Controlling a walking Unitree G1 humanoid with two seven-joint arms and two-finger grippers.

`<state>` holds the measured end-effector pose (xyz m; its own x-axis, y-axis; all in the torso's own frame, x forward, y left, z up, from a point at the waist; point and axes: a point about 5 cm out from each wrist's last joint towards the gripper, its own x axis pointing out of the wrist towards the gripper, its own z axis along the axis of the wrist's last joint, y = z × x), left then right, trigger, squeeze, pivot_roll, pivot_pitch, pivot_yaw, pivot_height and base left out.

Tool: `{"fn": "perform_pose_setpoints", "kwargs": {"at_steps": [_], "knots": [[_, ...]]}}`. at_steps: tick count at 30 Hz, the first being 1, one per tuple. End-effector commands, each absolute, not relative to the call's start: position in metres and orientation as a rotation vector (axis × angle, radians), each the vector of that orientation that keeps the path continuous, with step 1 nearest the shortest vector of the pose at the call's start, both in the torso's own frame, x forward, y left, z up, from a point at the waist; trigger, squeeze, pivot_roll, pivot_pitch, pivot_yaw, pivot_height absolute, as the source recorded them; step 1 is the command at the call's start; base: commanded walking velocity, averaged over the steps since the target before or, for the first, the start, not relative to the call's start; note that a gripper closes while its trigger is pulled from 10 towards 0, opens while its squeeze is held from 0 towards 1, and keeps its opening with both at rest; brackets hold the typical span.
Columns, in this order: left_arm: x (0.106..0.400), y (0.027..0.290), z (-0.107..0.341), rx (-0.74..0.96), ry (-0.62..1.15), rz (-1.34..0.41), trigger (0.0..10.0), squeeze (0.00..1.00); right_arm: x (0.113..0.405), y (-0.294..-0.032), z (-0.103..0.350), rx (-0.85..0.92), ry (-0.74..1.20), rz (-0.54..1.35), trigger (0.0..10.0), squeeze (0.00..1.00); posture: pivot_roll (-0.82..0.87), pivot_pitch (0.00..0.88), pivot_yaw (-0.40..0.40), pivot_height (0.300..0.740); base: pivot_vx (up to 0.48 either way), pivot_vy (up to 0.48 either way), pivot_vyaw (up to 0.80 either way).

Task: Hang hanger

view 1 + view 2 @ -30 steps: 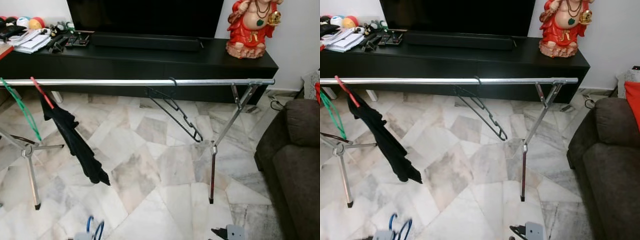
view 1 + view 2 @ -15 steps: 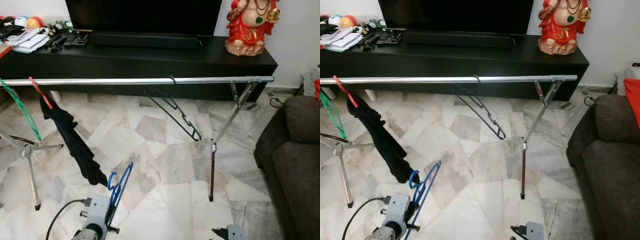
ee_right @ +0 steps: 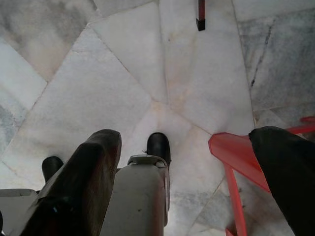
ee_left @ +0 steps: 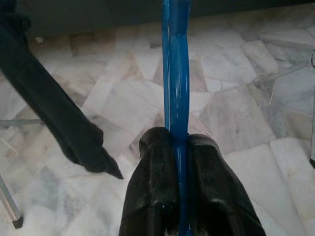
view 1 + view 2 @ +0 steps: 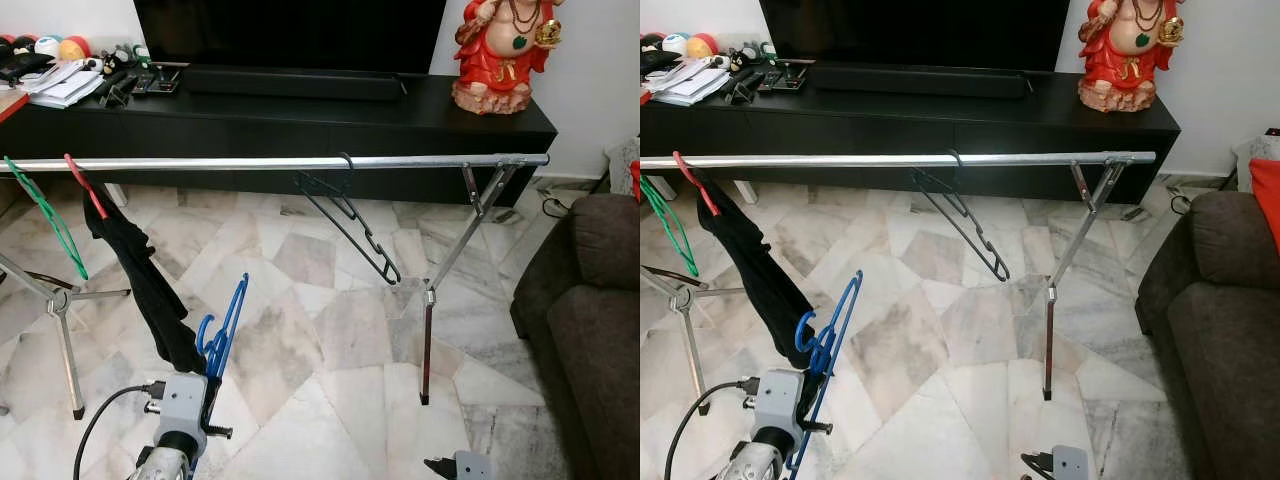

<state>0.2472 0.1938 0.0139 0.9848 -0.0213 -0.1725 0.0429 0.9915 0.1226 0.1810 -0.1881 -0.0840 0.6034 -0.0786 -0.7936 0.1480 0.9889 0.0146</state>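
One blue plastic hanger (image 5: 222,328), pinched upright in the left gripper (image 4: 178,147), stands low with its hook below the long silver clothes rail (image 5: 280,162) ahead and above.

Along the rail (image 5: 280,162), bare stretches are left between the black garment (image 5: 140,270) at 9 o'clock and the black hanger (image 5: 345,225), and from there to the folding leg (image 5: 455,255) at 3 o'clock; the sofa (image 5: 590,320) blocks the far right
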Motion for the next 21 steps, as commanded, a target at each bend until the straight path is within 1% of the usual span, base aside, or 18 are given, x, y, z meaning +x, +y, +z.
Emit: {"fn": "perform_pose_setpoints", "kwargs": {"at_steps": [1, 21], "knots": [[0.2456, 0.1929, 0.0157, 0.129, 0.173, -0.030, 10.0, 0.00, 0.1768, -0.1895, -0.0859, 0.075, 0.928, -0.135, 10.0, 0.00, -0.06, 0.153, 0.008, 0.740, 0.000, 0.000, 0.00], [0.2452, 0.1935, 0.0205, 0.114, 0.160, -0.011, 10.0, 0.00, 0.1776, -0.1903, -0.0856, 0.068, 0.931, -0.137, 10.0, 0.00, -0.06, 0.170, 0.001, 0.740, 0.000, 0.000, 0.00]]}}
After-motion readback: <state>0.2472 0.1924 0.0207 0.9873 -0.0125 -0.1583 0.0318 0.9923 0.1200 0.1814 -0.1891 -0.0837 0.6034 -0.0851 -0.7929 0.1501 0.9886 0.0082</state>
